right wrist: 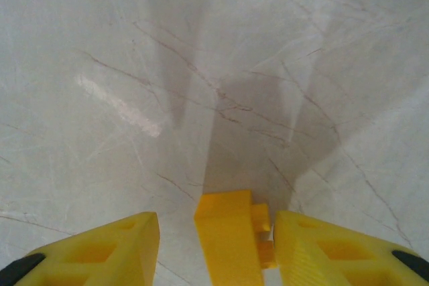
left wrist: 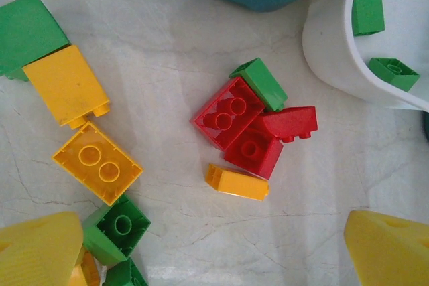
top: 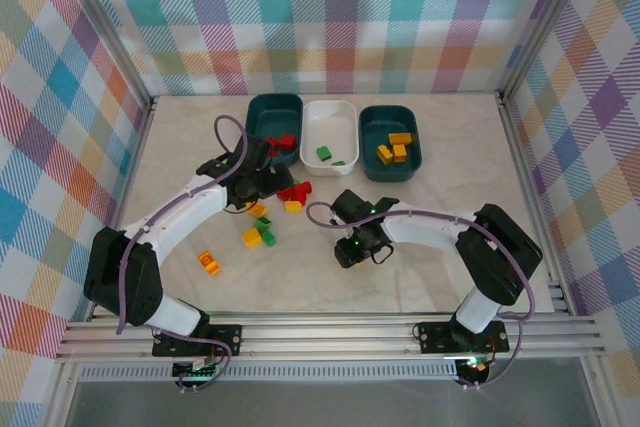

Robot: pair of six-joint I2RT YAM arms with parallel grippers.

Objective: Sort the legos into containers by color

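Three containers line the back: a teal tub (top: 262, 112) with red legos, a white tub (top: 330, 119) with green legos (left wrist: 368, 10), and a teal tub (top: 372, 137) with yellow legos. My left gripper (top: 262, 183) (left wrist: 214, 252) hangs open above a loose pile: red bricks (left wrist: 244, 128), a small yellow brick (left wrist: 238, 183), a green one (left wrist: 260, 82), and yellow (left wrist: 97, 162) and green (left wrist: 117, 227) bricks to the left. My right gripper (top: 352, 247) (right wrist: 218, 246) straddles a yellow brick (right wrist: 228, 239). The right finger (right wrist: 335, 249) touches its studs; a gap remains at the left finger (right wrist: 100, 249).
More loose bricks lie left of centre: yellow (top: 252, 238), green (top: 268, 237) and another yellow one (top: 209, 263) apart near the left arm. Aluminium rails border the table's sides and front. Bare marble-patterned tabletop (top: 420, 277) lies around the right gripper.
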